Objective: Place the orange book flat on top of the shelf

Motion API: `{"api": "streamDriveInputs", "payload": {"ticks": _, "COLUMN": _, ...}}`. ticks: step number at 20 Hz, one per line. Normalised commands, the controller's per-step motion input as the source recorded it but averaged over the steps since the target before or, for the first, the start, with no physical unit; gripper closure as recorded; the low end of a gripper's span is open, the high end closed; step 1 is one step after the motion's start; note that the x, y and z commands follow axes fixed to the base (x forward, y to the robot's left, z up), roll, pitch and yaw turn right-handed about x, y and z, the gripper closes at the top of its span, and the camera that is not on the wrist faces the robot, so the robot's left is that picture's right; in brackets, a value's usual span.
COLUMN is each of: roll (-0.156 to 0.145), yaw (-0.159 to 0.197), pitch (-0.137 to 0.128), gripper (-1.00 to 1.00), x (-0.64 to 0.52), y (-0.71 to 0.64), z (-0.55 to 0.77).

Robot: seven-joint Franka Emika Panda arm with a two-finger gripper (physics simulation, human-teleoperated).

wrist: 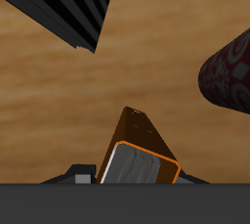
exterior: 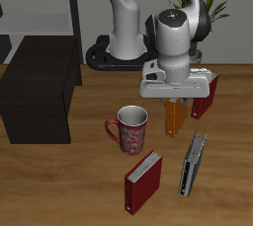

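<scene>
The orange book hangs upright under my gripper, a little above the wooden table. The gripper is shut on the book's upper end. In the wrist view the orange book shows close up with its orange covers and pale page edges, held between the jaws. The shelf is a low black-brown cabinet with a flat top, well off to the side of the gripper. It does not show in the wrist view.
A red patterned mug stands close beside the held book and shows in the wrist view. A dark red book and a grey book lie near the front edge. Another dark red book stands behind the gripper.
</scene>
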Motion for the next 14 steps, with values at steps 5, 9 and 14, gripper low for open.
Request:
{"api": "streamDriveInputs", "payload": {"ticks": 5, "roll": -0.036, "yaw": 0.055, "pitch": -0.032, "gripper": 1.0, "x": -0.25, "y": -0.25, "z": 0.46}}
{"api": "streamDriveInputs", "payload": {"ticks": 9, "roll": -0.061, "yaw": 0.064, "pitch": -0.032, "gripper": 1.0, "x": -0.21, "y": -0.34, "z": 0.48}}
{"api": "streamDriveInputs", "payload": {"ticks": 14, "roll": -0.051, "yaw": 0.048, "pitch": -0.022, "gripper": 1.0, "x": -0.19, "y": -0.35, "z": 0.41}}
